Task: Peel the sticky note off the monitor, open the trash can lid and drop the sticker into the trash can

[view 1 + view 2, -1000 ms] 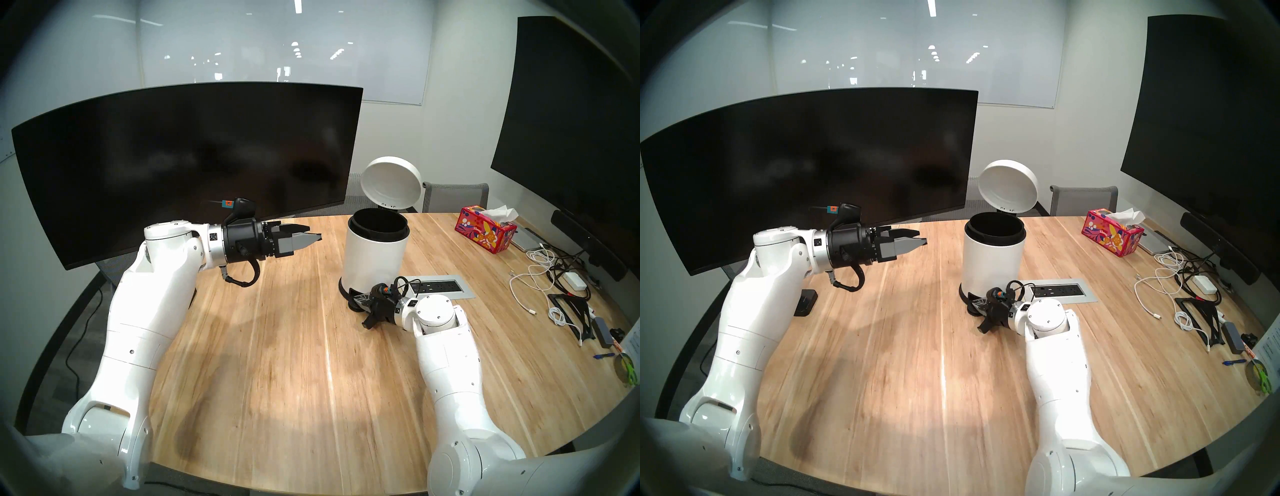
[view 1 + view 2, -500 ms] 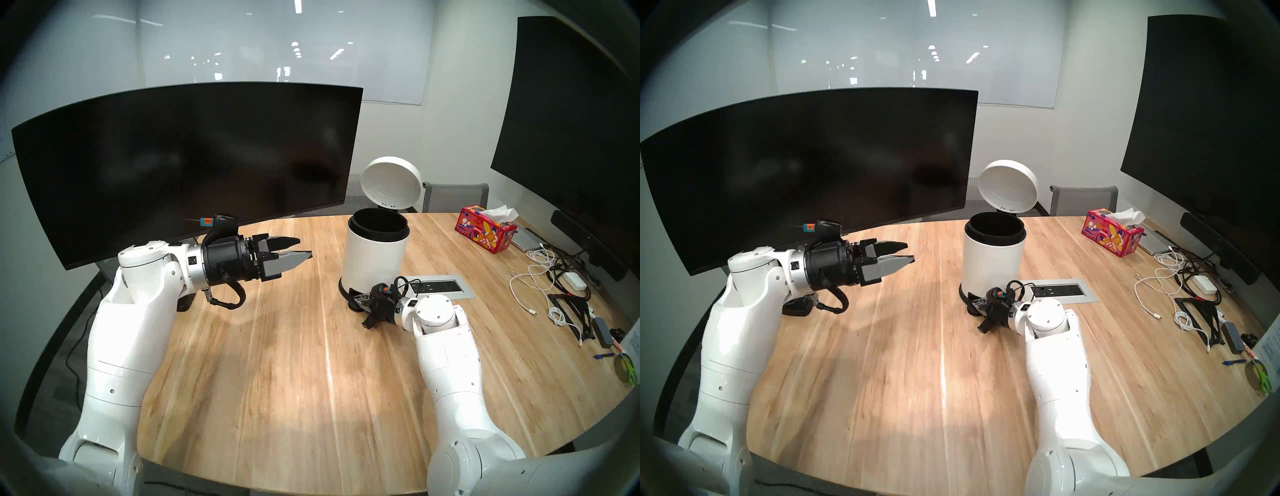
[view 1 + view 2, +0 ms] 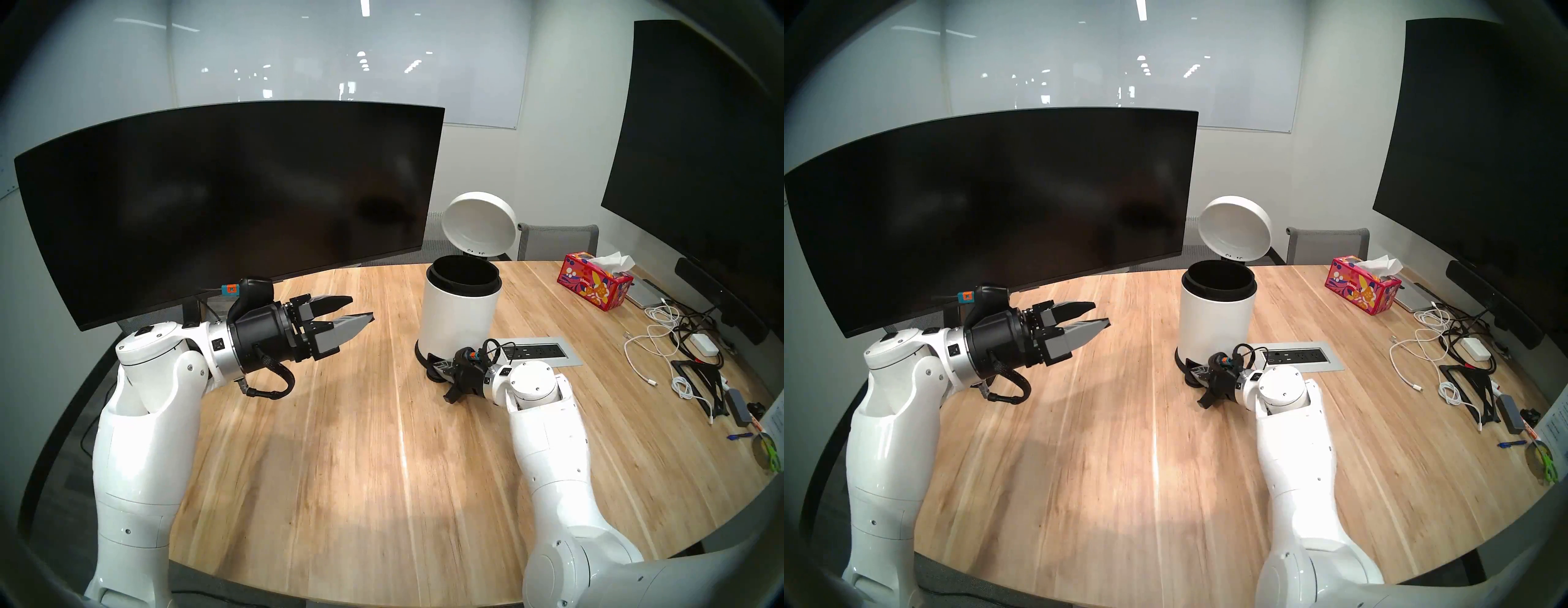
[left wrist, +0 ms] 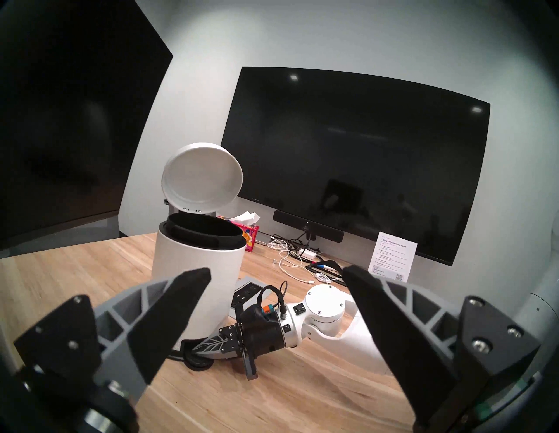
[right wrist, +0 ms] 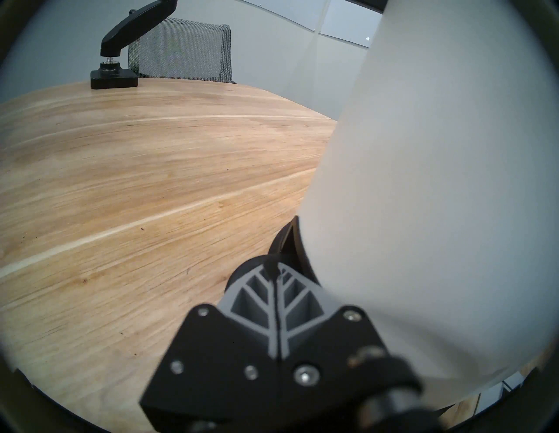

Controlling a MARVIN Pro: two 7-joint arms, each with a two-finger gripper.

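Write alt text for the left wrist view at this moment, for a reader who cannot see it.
Between the open, empty fingers of the left gripper, a white trash can stands on a wooden table, its lid tipped up. The shut right gripper presses the black pedal at its base. A large dark wall screen hangs behind.

White bin, black screens, pale wood

The bin (image 3: 458, 314) and lid (image 3: 479, 225) are white, its inner bucket (image 3: 462, 276) black; the monitor (image 3: 237, 199) is black; the table (image 3: 360, 446) is light streaked wood; the tissue box (image 3: 594, 286) is red with coloured flowers; the arms (image 3: 140, 424) are white with black and grey grippers (image 3: 362, 309).
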